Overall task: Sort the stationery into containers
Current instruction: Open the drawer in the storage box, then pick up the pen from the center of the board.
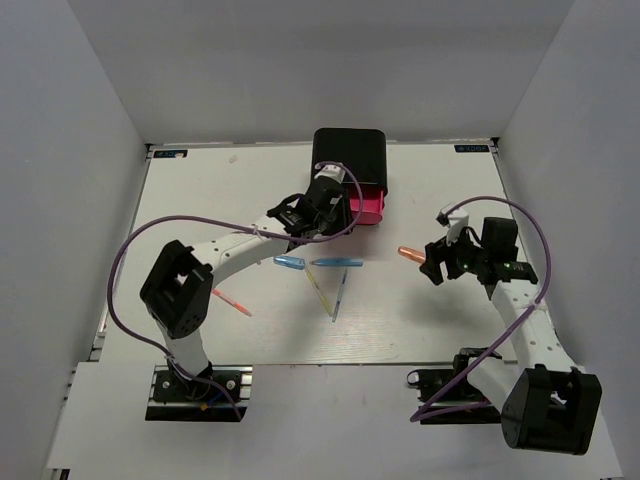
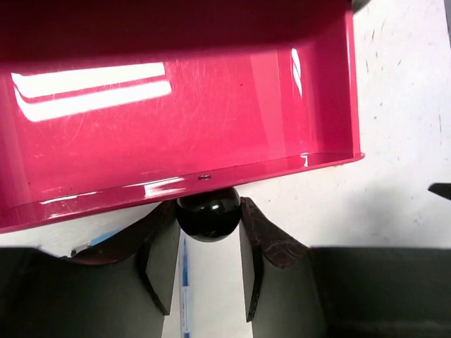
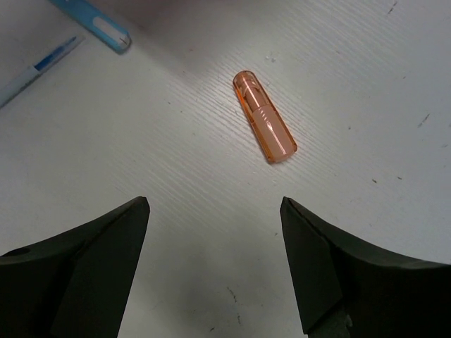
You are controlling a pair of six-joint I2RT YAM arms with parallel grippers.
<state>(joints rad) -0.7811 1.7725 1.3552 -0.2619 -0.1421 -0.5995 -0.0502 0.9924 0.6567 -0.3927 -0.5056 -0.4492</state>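
1. Stationery is lying loose on the white table (image 1: 430, 330), in front of the black cabinet (image 1: 348, 155) that is standing at the far edge.
2. The orange marker (image 1: 410, 253) is lying flat, right of the middle. Its long axis is running nearly left to right with a slight tilt. From the right wrist its rounded end is pointing away from the fingers.
3. The right gripper (image 3: 215, 204) is hovering just beside that marker, jaws spread wide and holding nothing.
4. Two light blue pens, the left pen (image 1: 289, 263) and the right pen (image 1: 335, 263), are lying near the middle, end to end, both pointing left to right.
5. The yellow stick (image 1: 318, 288) and the blue-grey stick (image 1: 338, 295) are slanting toward each other, their near ends close together.
6. The red-orange stick (image 1: 232, 302) is lying well apart on the left, slanting, beside the left arm.
7. The left gripper (image 2: 208, 211) is clamping the black knob (image 2: 206, 201) of a pink drawer (image 2: 176, 105), a finger pressing on each side. The drawer is sticking out of the cabinet.
8. The tabletop is showing fine grain and small scuffs. Plain pale walls (image 1: 300, 60) are enclosing it on three sides.
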